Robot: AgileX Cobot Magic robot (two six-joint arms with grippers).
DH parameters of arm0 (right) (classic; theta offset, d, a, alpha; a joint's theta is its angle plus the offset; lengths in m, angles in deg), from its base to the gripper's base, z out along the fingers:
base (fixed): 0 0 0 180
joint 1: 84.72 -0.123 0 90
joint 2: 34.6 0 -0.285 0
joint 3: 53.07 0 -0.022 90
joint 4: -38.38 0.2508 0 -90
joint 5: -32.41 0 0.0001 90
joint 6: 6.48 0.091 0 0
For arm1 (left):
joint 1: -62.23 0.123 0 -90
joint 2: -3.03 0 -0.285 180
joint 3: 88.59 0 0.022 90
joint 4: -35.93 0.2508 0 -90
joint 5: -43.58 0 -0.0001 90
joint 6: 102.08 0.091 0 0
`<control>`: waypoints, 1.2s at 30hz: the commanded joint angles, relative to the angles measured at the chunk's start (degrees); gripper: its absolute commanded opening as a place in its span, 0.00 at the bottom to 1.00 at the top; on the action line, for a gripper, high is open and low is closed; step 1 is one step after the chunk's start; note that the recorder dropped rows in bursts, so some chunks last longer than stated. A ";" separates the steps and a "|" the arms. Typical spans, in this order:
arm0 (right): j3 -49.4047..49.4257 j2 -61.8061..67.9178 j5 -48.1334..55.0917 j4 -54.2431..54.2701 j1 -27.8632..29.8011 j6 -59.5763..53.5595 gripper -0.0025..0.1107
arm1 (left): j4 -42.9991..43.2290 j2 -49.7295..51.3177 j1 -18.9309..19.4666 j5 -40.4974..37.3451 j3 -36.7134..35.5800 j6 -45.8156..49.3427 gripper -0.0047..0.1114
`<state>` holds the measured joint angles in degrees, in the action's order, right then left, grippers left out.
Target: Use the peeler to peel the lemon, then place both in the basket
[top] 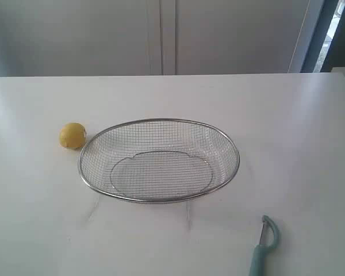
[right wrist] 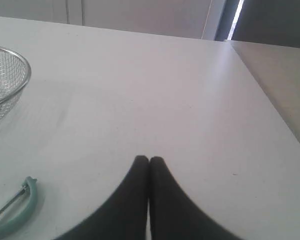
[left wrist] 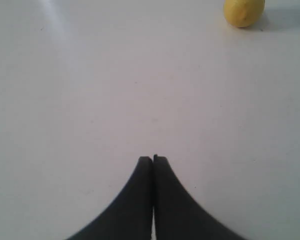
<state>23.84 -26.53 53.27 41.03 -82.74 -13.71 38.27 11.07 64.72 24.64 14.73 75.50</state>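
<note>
Lemon [top: 73, 135], round and yellow with its skin whole, sits on the white counter [top: 299, 126] at the left end of the basket [top: 158, 120]. It is just beside the thick rim; whether the two touch cannot be told. The wire-mesh basket lies in the middle of the counter, its long axis running left to right, and it stands between the lemon and the peeler [top: 257, 259]. The peeler lies flat near the front right, well apart from the basket. Its teal handle runs off the near edge of the exterior view and its hooked head points toward the far side, so its long axis runs roughly front to back.

The left hand [left wrist: 153, 159] hovers over bare counter with its fingers pressed together, the lemon well ahead of it. The right hand [right wrist: 149, 159] is likewise closed on itself, with the peeler just off to one side and the basket rim beyond.
</note>
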 commanded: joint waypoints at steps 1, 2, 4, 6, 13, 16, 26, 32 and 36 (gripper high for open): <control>0.31 -0.29 -0.94 0.07 -0.25 -0.25 0.02 | -0.64 -0.25 -0.45 -0.18 -0.54 0.08 0.04; 0.31 -0.29 -1.47 0.07 -0.25 -0.25 0.02 | -0.64 -0.25 -0.45 -0.18 -0.54 0.08 0.04; 0.31 -0.29 -3.36 0.07 -0.25 -0.25 0.02 | -0.64 -0.25 -0.45 -0.18 -0.54 0.08 0.04; 0.31 -0.29 -5.55 0.07 -0.25 -0.25 0.02 | -0.64 -0.25 -0.45 -0.18 -0.54 0.08 0.04; 0.31 -0.29 -17.24 0.07 -0.25 -0.25 0.02 | -0.64 -0.25 -0.45 -0.18 -0.54 0.08 0.04; 0.31 -0.29 -21.61 0.07 -0.25 -0.25 0.02 | -0.64 -0.25 -0.45 -0.18 -0.54 0.08 0.04; 0.31 -0.29 -27.53 0.07 -0.25 -0.25 0.02 | -0.64 -0.25 -0.45 -0.18 -0.54 0.08 0.04; 0.31 -0.29 -27.53 0.07 -0.25 -0.15 0.02 | -0.64 -0.25 -0.45 -0.18 -0.54 0.08 0.04; 0.31 -0.29 -27.64 0.07 -0.25 -0.06 0.02 | -0.64 -0.25 -0.45 -0.18 -0.54 0.08 0.04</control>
<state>23.84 -26.53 26.51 41.03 -82.74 -13.71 38.27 11.07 64.72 24.64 14.73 75.50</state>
